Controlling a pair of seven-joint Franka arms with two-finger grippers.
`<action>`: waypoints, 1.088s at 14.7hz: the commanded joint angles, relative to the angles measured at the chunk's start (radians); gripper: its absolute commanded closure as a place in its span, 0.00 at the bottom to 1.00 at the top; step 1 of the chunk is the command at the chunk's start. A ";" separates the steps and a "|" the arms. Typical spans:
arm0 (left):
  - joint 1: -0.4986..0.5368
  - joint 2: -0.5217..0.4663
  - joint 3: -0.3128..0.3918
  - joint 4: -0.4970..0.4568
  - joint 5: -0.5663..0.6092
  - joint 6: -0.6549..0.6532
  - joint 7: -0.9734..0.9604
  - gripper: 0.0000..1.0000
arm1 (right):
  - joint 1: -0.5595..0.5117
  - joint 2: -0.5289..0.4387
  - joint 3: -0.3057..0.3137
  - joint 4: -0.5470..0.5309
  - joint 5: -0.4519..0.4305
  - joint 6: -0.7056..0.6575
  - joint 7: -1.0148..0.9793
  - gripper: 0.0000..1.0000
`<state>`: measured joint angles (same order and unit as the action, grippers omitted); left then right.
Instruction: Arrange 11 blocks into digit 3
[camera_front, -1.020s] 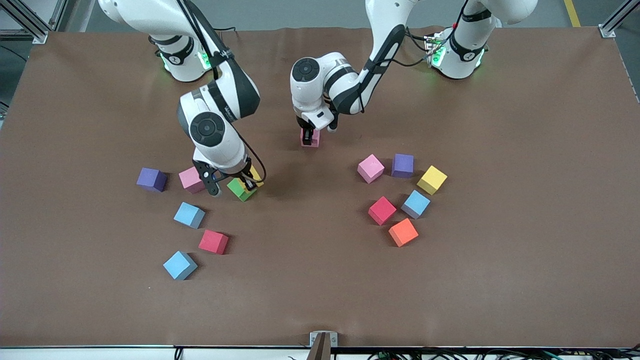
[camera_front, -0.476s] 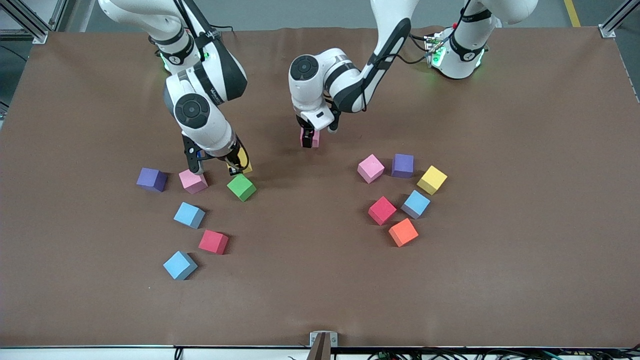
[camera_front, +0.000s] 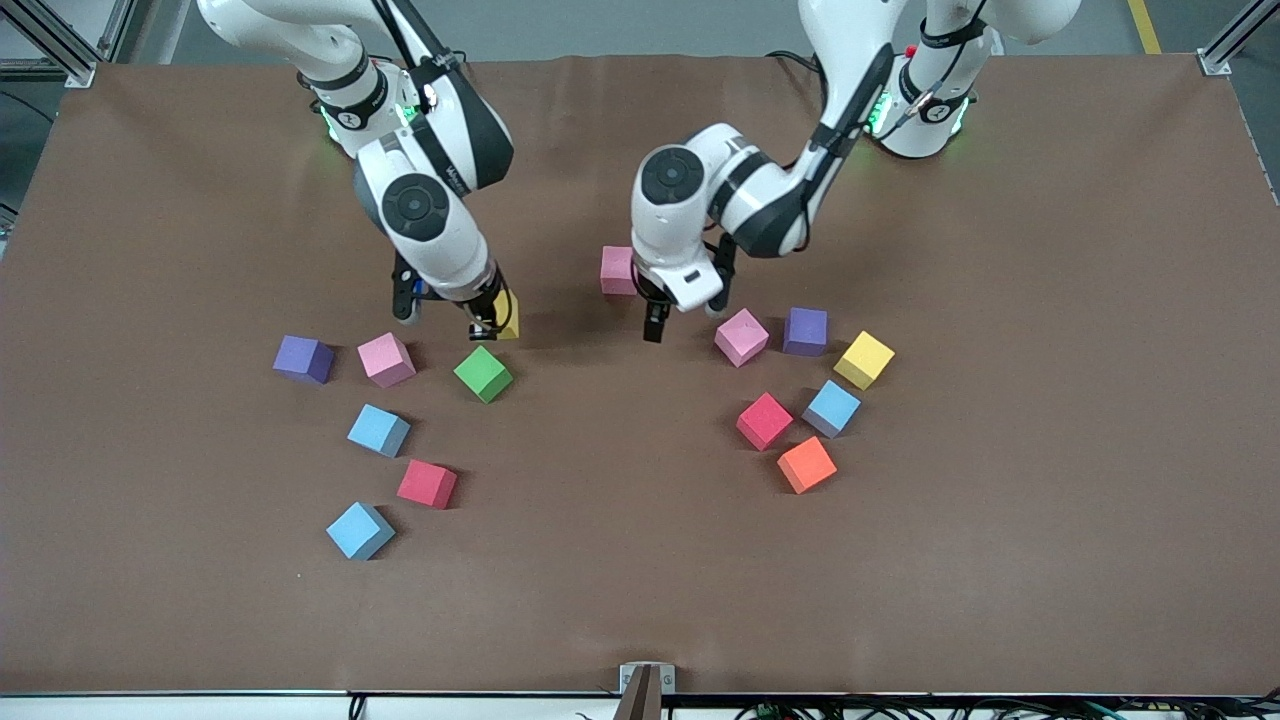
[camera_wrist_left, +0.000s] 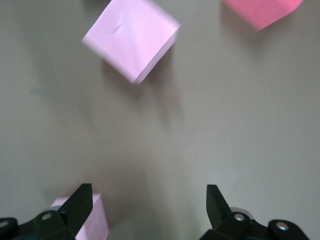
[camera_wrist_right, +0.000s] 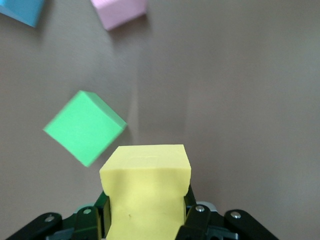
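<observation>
Meanwhile right tool (camera_front: 487, 322) grips 1 yellow block (camera_front: 507, 314); left tool (camera_front: 668, 318) gapes wide

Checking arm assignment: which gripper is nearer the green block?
Right. The right gripper, holding a yellow block, is just above the green block; the left gripper is near the middle pink block.

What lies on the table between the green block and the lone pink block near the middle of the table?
Only bare brown table lies between the green block and the lone pink block, as the front view shows; the right gripper holds a yellow block above that stretch.
</observation>
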<state>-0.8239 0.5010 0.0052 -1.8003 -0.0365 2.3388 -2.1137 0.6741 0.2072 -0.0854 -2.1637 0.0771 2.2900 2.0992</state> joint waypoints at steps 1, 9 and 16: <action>0.020 -0.010 -0.001 -0.024 0.044 -0.022 0.168 0.00 | 0.028 -0.034 -0.002 -0.103 0.003 0.110 0.080 1.00; 0.124 -0.042 -0.005 -0.088 0.125 -0.023 0.475 0.00 | 0.165 -0.011 -0.001 -0.108 0.059 0.160 0.176 1.00; 0.170 -0.047 -0.008 -0.163 0.124 0.083 0.615 0.00 | 0.274 -0.003 -0.001 -0.163 0.061 0.244 0.265 1.00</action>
<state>-0.6574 0.4857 0.0052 -1.9011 0.0688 2.3665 -1.4990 0.9255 0.2145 -0.0784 -2.2860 0.1172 2.5048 2.3497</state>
